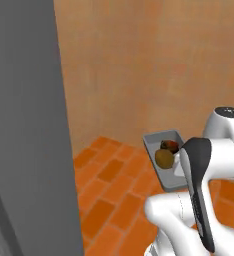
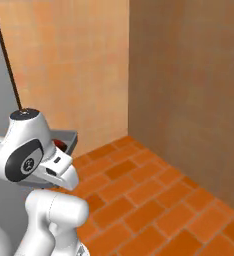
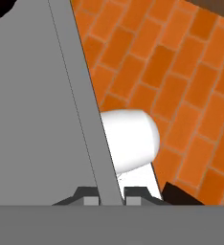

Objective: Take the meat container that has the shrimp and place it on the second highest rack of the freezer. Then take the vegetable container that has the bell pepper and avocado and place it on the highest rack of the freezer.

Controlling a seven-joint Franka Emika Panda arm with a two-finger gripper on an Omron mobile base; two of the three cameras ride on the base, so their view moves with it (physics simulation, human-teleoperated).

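We see an orange brick floor (image 2: 154, 200) meeting tan-orange walls (image 1: 154, 65); the right-hand wall (image 2: 199, 90) lies browner, in shade.

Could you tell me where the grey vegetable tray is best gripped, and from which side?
Its thin side wall, coming over the rim with one finger inside and one outside. The tray looks too wide to span, and the avocado sits in its middle. The tool is shut on that wall now.
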